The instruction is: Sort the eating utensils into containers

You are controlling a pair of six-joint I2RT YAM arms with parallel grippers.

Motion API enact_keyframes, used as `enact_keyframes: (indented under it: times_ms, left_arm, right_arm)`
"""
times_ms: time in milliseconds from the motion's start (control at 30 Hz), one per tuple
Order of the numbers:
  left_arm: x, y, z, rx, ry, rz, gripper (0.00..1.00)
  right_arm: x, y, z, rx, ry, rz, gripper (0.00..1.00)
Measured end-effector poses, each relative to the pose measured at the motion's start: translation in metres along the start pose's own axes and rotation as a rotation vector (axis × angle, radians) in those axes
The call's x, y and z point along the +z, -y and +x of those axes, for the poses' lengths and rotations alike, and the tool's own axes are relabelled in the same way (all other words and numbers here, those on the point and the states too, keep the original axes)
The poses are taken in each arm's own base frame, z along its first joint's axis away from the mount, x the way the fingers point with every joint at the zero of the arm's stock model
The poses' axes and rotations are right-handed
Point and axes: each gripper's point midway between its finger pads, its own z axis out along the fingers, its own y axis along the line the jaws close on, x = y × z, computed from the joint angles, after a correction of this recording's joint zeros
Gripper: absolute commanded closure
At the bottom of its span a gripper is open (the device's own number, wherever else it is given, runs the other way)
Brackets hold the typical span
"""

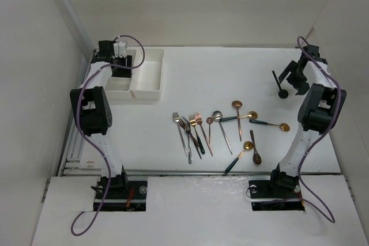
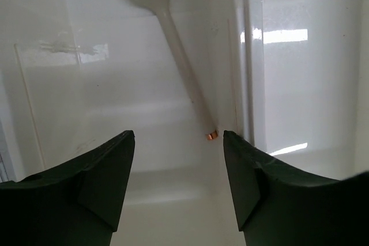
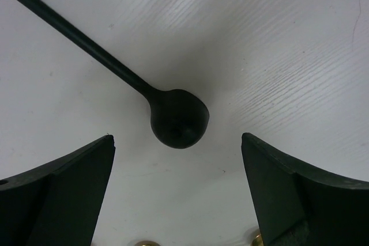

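Fingers [image 2: 104, 182] of left gripper [image 2: 179, 185] parted, gripping nothing, over white spoon [image 2: 173, 50] lying in left of 2 bins [image 2: 245, 56] — right gripper [image 3: 179, 200] spread wide, empty, above black spoon [image 3: 176, 118] on table [image 1: 230, 79], other utensils [image 1: 199, 131] clustered mid-table

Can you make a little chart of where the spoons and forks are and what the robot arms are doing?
White spoon: lying in a white bin
Left end effector: open, empty, above that spoon
Black spoon: alone on the table
Right end effector: open, over the black spoon's bowl
Other forks and spoons: scattered mid-table
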Motion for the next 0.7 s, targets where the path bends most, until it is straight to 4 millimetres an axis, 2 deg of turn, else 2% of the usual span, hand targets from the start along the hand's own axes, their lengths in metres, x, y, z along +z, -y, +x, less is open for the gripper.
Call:
enact_keyframes:
  times_ms: [200,233,367,467,533,633,700]
  left_arm:
    - [-0.003,-0.002,-0.002,0.001,0.003,-0.014,0.38]
    - [-0.005,-0.003,-0.002,0.001,0.004,-0.021,0.37]
    - [-0.018,-0.015,-0.011,-0.003,0.014,-0.096,0.29]
    - [-0.034,-0.033,-0.035,-0.022,0.052,-0.199,0.11]
    - [-0.047,-0.048,-0.055,-0.054,0.099,-0.291,0.0]
    - [-0.069,-0.065,-0.08,-0.119,0.172,-0.404,0.0]
    - [-0.083,-0.07,-0.087,-0.156,0.204,-0.447,0.0]
  right_arm:
    - [0.008,0.004,0.018,-0.023,-0.049,-0.001,0.17]
    - [0.01,0.005,0.022,-0.027,-0.06,0.003,0.21]
    - [0.02,0.008,0.031,-0.033,-0.09,0.011,0.25]
    - [0.027,0.009,0.035,-0.036,-0.102,0.018,0.33]
    - [0.03,0.01,0.037,-0.042,-0.107,0.02,0.34]
    - [0.032,0.011,0.039,-0.049,-0.109,0.024,0.43]
    - [0.033,0.011,0.037,-0.051,-0.103,0.023,0.44]
